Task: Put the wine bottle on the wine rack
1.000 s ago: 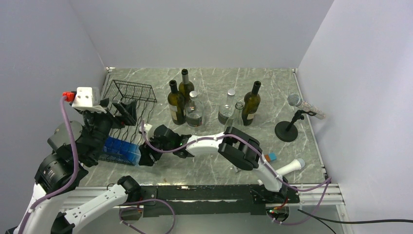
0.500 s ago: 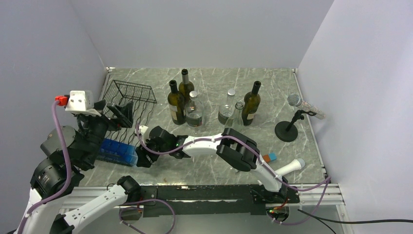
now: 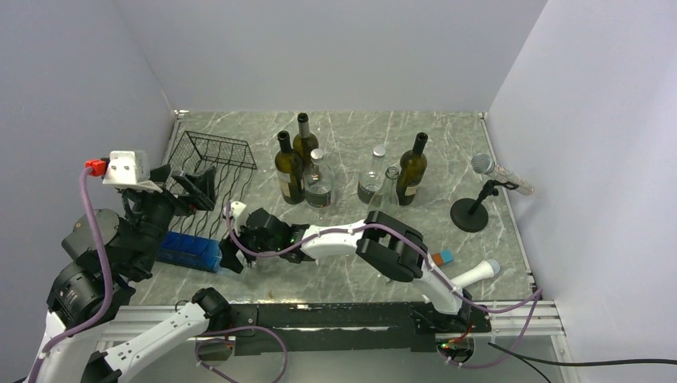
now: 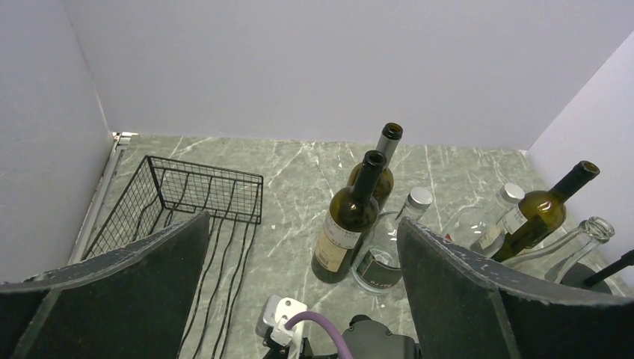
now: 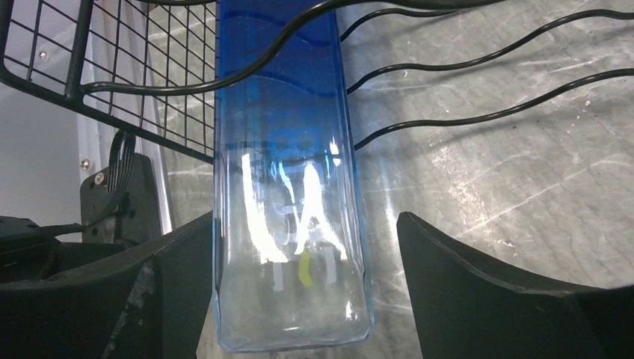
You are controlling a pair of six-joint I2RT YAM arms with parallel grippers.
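Note:
The wine bottle (image 3: 190,250), a square blue glass one, lies on its side on the near end of the black wire wine rack (image 3: 215,155). In the right wrist view its base (image 5: 288,224) sits between the jaws under a wavy rack wire (image 5: 142,86). My right gripper (image 3: 231,257) is open around that base: the left pad is against the glass and a gap shows on the right. My left gripper (image 3: 195,182) hangs open above the rack with nothing between its fingers. The rack (image 4: 202,191) lies below it.
Three dark bottles (image 3: 289,171) (image 3: 303,144) (image 3: 413,171) and three clear ones (image 3: 318,183) (image 3: 372,179) (image 3: 389,187) stand mid-table. A microphone on a stand (image 3: 483,191) is at right. A loose microphone (image 3: 477,274) and a small block (image 3: 443,258) lie near front right.
My right gripper has opened off the blue bottle, which slid a little left along the rack. The left arm moved only slightly to the left.

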